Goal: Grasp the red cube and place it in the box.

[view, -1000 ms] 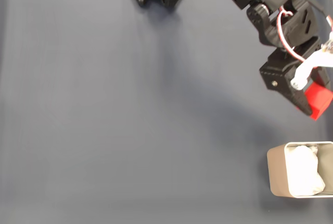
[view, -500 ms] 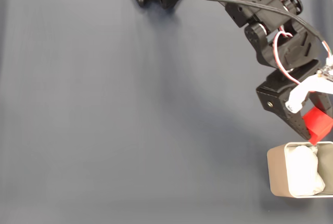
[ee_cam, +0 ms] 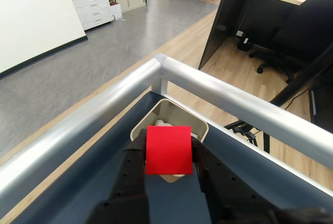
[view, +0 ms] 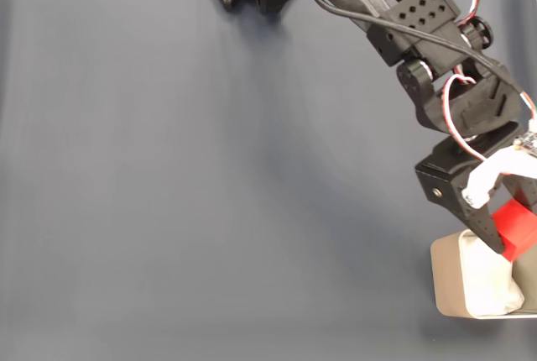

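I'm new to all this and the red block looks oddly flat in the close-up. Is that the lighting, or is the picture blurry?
Wrist view: sharp, even light, the red cube so saturated its faces merge, held over the box by the gripper. Fixed view: soft diffuse arm shadow on the mat, no glare, the cube's faces distinguishable.

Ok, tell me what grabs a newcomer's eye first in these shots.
The red cube stands out most, clamped in the black end effector at the right edge of the fixed view. Just below it sits the beige box with white crumpled lining. In the wrist view the cube hangs in front of the box, near a silver rail.
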Controlling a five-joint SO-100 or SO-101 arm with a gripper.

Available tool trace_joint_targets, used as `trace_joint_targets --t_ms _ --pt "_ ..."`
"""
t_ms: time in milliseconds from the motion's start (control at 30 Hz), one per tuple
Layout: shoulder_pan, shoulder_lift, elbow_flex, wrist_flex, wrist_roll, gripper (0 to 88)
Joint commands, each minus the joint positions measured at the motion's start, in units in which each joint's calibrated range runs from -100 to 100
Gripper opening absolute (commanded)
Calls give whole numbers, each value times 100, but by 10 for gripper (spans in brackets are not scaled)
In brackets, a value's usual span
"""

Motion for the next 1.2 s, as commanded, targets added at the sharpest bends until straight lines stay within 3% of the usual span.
trace_joint_targets --t_ms 0,1167 --pt "111 71 -553 10 54 41" --pt "111 1579 -2287 -23 29 41"
